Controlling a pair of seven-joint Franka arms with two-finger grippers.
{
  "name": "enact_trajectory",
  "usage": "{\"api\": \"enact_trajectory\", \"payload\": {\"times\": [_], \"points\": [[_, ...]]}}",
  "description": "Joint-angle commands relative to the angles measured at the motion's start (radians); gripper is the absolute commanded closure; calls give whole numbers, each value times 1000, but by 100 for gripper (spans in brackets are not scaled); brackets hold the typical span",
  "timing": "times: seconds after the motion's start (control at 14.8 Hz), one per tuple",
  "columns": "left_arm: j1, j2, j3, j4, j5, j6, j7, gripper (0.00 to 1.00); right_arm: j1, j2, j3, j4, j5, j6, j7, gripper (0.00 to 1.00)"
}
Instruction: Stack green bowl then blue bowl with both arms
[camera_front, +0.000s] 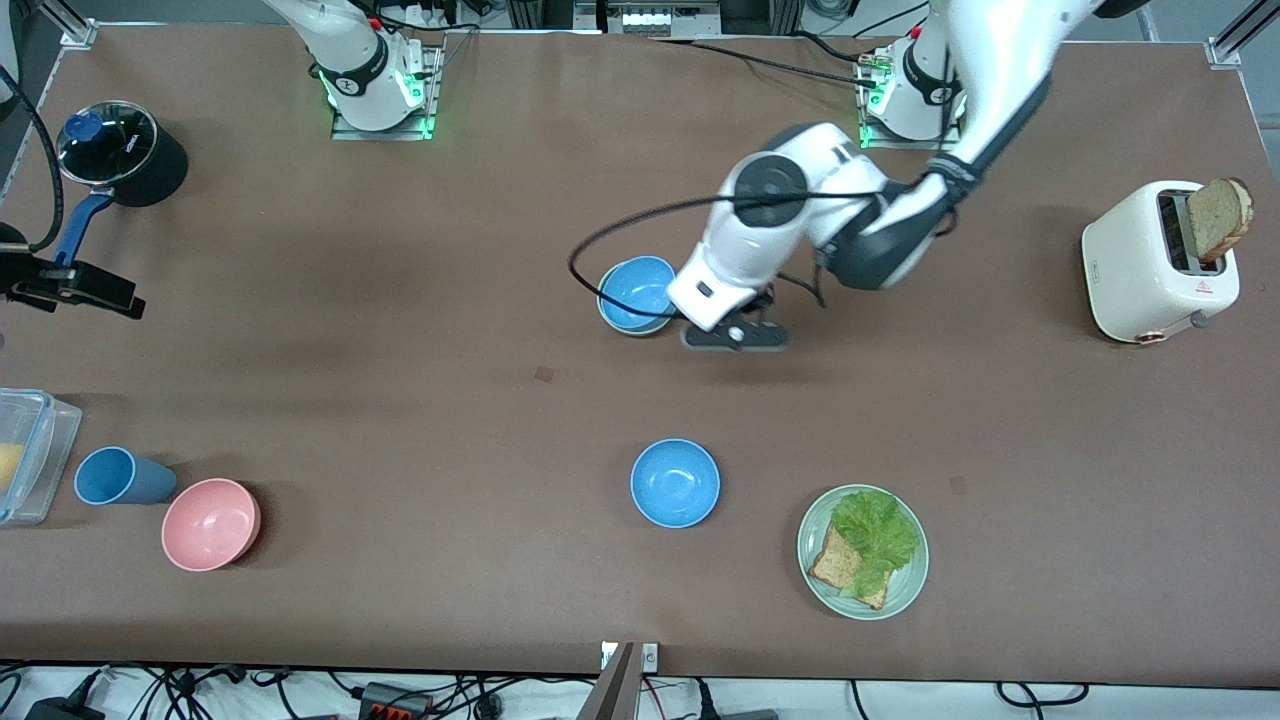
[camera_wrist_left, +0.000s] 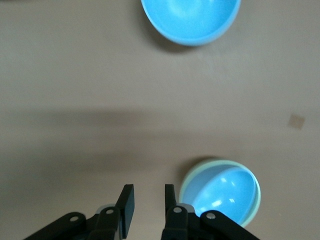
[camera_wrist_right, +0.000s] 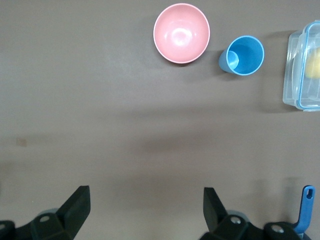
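A blue bowl (camera_front: 636, 292) sits nested in the pale green bowl (camera_wrist_left: 185, 183) near the table's middle; the green rim shows round it in the left wrist view (camera_wrist_left: 225, 192). My left gripper (camera_front: 735, 335) hangs well above the table beside this stack, toward the left arm's end; its fingers (camera_wrist_left: 147, 187) are apart, hold nothing and are clear of the bowls. A second blue bowl (camera_front: 675, 483) stands alone nearer the front camera and also shows in the left wrist view (camera_wrist_left: 190, 17). My right gripper (camera_wrist_right: 145, 192) is wide open and empty, high over bare table, at the left edge of the front view.
A pink bowl (camera_front: 210, 523), a blue cup (camera_front: 112, 476) and a clear container (camera_front: 25, 455) stand at the right arm's end. A lidded pot (camera_front: 120, 150) is farther back. A green plate with lettuce and toast (camera_front: 905, 590) and a toaster (camera_front: 1140, 265) are toward the left arm's end.
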Motion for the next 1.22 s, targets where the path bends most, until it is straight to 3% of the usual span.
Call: {"api": "enact_trajectory", "payload": {"times": [0.0, 0.07, 0.14, 0.2, 0.41, 0.47, 0.61, 0.68, 0.95, 1.15], "points": [[80, -3, -21, 45, -7, -49, 143, 52, 11, -99, -8, -133, -18, 13, -7, 0], [100, -3, -21, 63, -6, -75, 215, 37, 12, -128, -8, -177, -18, 28, -7, 0], [134, -3, -21, 77, -7, -90, 315, 27, 12, -148, -8, -213, -18, 41, -10, 0], [168, -3, -21, 83, -7, -92, 402, 22, 12, -165, -8, -242, -20, 53, -28, 0], [281, -3, -24, 100, -10, -101, 668, 18, 11, -183, -8, -281, -18, 93, -67, 0], [316, -4, -25, 102, -10, -113, 731, 3, 12, -185, -8, -279, -18, 103, -65, 0], [346, -48, -12, 90, -32, -117, 829, 0, 14, -185, -5, -275, -17, 119, -55, 0], [344, -100, 30, 71, -65, -115, 839, 0, 16, -183, -2, -262, -15, 116, -51, 0], [335, -358, 257, -135, -360, -27, 842, 0, 14, -182, -2, -241, -4, 107, -24, 0], [328, -537, 343, -281, -362, 40, 839, 0, 22, -182, 0, -241, -4, 105, -24, 0]]}}
